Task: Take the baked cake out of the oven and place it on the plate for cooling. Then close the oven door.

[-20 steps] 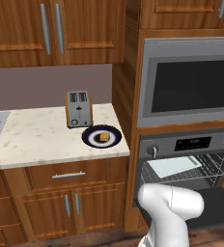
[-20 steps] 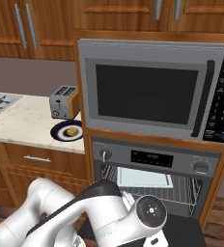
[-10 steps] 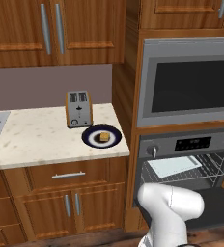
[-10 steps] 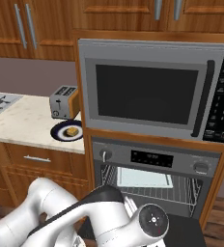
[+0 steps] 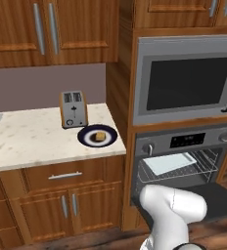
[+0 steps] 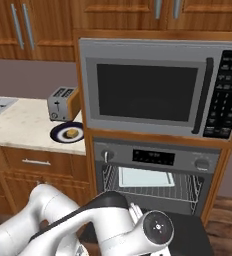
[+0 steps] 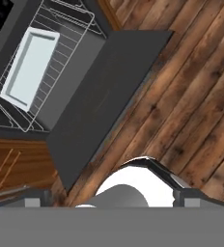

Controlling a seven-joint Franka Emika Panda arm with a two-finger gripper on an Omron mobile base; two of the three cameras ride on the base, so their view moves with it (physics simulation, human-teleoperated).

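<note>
**Looking over the open oven with the cake already on its plate**

We see the baked cake sitting on the plate, which rests on the pale speckled bench just in front of the toaster. From the right base view the same plate lies at the bench edge, just beside the wooden column that houses the microwave.

Below the microwave, the oven stands open. Its door is folded down flat and reaches out over the wooden floor. Inside, a pale flat baking tray lies on the wire rack.

Our tool's two dark finger tips show at the bottom corners of the hand view, set far apart, with nothing between them; we take the tool as spread wide. The hand camera looks down on the lowered door and the floor beside it.

Our own arm bends in front of the oven opening in the right base view and covers the near part of the door. Cabinet doors with long steel handles hang above the bench, and a drawer sits under it.
</note>
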